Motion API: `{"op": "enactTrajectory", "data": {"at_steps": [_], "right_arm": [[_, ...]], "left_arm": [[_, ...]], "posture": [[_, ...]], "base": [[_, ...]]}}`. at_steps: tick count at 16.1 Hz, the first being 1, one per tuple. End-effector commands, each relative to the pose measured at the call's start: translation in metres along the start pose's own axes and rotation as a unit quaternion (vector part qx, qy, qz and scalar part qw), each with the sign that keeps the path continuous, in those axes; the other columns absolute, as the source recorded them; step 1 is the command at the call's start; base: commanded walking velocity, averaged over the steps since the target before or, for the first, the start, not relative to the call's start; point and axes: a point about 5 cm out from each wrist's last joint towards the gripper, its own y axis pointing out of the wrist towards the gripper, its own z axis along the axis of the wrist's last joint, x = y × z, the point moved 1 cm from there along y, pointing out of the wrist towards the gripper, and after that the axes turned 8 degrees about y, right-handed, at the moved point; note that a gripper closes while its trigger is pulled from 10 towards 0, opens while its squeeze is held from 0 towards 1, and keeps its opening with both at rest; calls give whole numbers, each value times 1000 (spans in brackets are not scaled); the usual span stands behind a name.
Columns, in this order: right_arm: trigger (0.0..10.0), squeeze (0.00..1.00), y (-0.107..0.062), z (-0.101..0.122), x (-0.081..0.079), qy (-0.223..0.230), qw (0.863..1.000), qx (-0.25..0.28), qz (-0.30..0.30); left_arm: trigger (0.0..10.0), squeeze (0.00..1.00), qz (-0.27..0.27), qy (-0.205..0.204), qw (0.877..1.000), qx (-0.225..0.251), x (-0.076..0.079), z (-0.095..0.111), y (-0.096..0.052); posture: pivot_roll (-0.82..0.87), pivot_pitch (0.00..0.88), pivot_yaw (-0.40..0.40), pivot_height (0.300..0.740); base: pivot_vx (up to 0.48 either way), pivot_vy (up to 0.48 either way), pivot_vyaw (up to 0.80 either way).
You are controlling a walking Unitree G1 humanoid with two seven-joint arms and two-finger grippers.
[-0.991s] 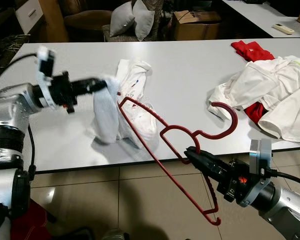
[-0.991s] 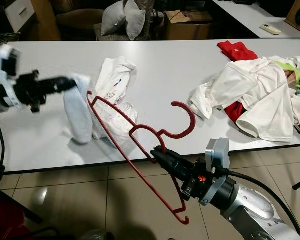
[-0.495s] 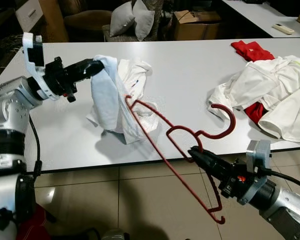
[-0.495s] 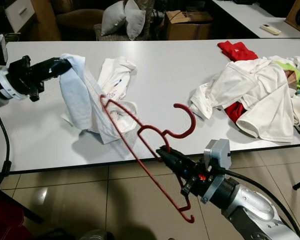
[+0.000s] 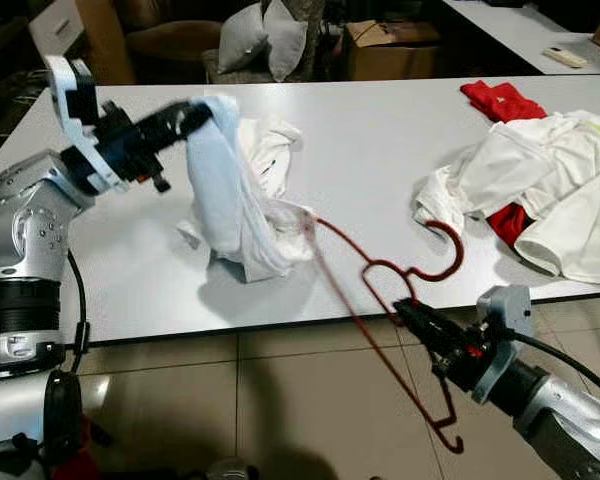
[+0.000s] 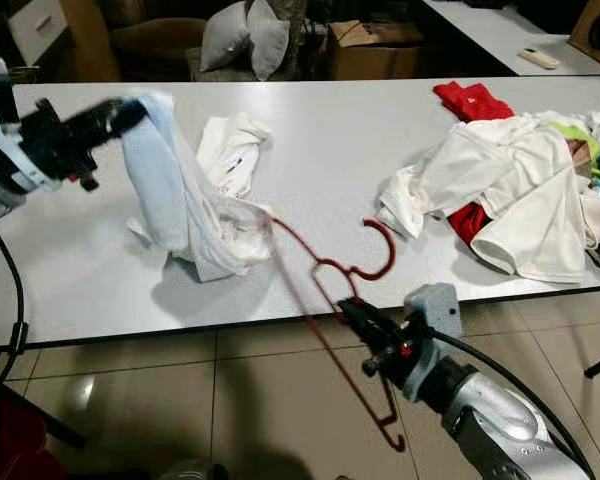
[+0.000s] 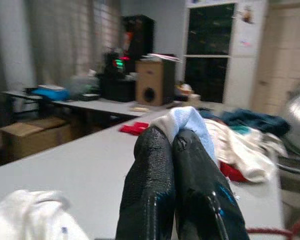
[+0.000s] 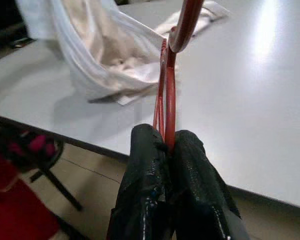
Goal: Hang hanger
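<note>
Nearest, below the table edge: right gripper (image 5: pixel 405 310) clamped tight on the red hanger (image 5: pixel 380 300) near its neck, probably to steer the far shoulder into the cloth; thin rigid red rod, curved hook up over the white table (image 5: pixel 380 140), lower arm hanging toward the tiled floor (image 5: pixel 280 400). Farther, left gripper (image 5: pixel 195 112) pinched on the white garment (image 5: pixel 225 200), lifted off the table so the opening meets the hanger tip; soft, limp, creased fabric. Beyond, a loose pile of clothes (image 5: pixel 540 190), white and red.
</note>
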Motion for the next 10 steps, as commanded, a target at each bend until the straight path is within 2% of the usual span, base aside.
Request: {"op": "enactTrajectory", "data": {"at_steps": [1, 2, 4, 5, 7, 10], "right_arm": [[10000, 0, -1, 4, 5, -7, 1000, 6, -17], [10000, 0, -3, 8, 3, -2, 1000, 23, -4], [10000, 0, -12, 21, -20, 21, 994, 60, 91], [10000, 0, -14, 22, -22, 26, 992, 61, 106], [10000, 0, -15, 21, -17, 32, 991, 38, 122], [10000, 0, -7, 8, 0, 38, 995, -29, 93]], "left_arm": [[0, 0, 13, 21, 1000, 9, 0, 7, 0], [0, 0, 18, 20, 1000, 15, 2, 9, 1], [0, 0, 17, 23, 1000, 10, 12, 8, 3], [0, 0, 14, 25, 1000, 6, 15, 6, 3], [0, 0, 5, 28, 1000, -1, 23, 3, 6], [0, 0, -5, 33, 999, 13, 33, 10, 7]], "posture": [[-13, 30, 36, 740], [-13, 28, 35, 740], [-15, 25, 30, 740], [-17, 24, 27, 740], [-24, 22, 14, 740], [-16, 18, -12, 740]], "base": [[0, 0, 0], [0, 0, 0], [0, 0, 0], [0, 0, 0], [0, 0, 0], [0, 0, 0]]}}
